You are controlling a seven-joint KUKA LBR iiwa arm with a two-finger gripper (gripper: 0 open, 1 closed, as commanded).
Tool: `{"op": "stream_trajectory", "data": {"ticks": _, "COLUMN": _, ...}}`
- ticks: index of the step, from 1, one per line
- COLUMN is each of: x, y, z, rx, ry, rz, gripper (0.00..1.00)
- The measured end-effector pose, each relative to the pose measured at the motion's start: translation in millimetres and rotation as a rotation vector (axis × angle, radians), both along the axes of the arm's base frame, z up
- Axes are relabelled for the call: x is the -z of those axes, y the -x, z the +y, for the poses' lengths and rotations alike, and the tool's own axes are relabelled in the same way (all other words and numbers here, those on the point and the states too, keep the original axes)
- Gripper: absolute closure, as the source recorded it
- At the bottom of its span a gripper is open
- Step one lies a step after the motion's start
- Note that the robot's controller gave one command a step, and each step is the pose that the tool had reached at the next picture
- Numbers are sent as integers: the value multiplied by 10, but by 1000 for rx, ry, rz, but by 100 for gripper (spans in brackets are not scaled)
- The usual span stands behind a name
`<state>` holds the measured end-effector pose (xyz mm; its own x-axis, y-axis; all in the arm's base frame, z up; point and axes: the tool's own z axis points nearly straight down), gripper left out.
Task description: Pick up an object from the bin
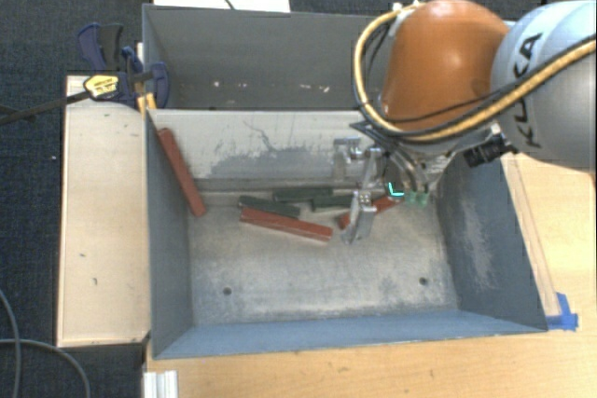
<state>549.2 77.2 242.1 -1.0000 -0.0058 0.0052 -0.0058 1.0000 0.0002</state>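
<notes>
My gripper (357, 221) hangs low over the bin floor, right of the middle and near the back wall. A small red piece (346, 220) shows right against its lower end, and whether it is held I cannot tell. A red-brown flat bar (284, 225) lies on the floor just left of the gripper, its right end close to it. Behind that bar, a dark grey-green bar (297, 198) lies along the back wall. A small green bit (417, 198) shows to the right, under the wrist.
Another red-brown bar (181, 172) leans against the bin's left wall. The arm with its orange dome and yellow cables covers the bin's back right corner. The front half of the floor is bare grey metal.
</notes>
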Motion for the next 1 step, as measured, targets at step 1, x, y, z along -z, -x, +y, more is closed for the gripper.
{"op": "stream_trajectory", "data": {"ticks": 1, "x": -42, "y": -15, "z": -4, "rx": 2, "ry": -1, "rz": -8, "gripper": 0}}
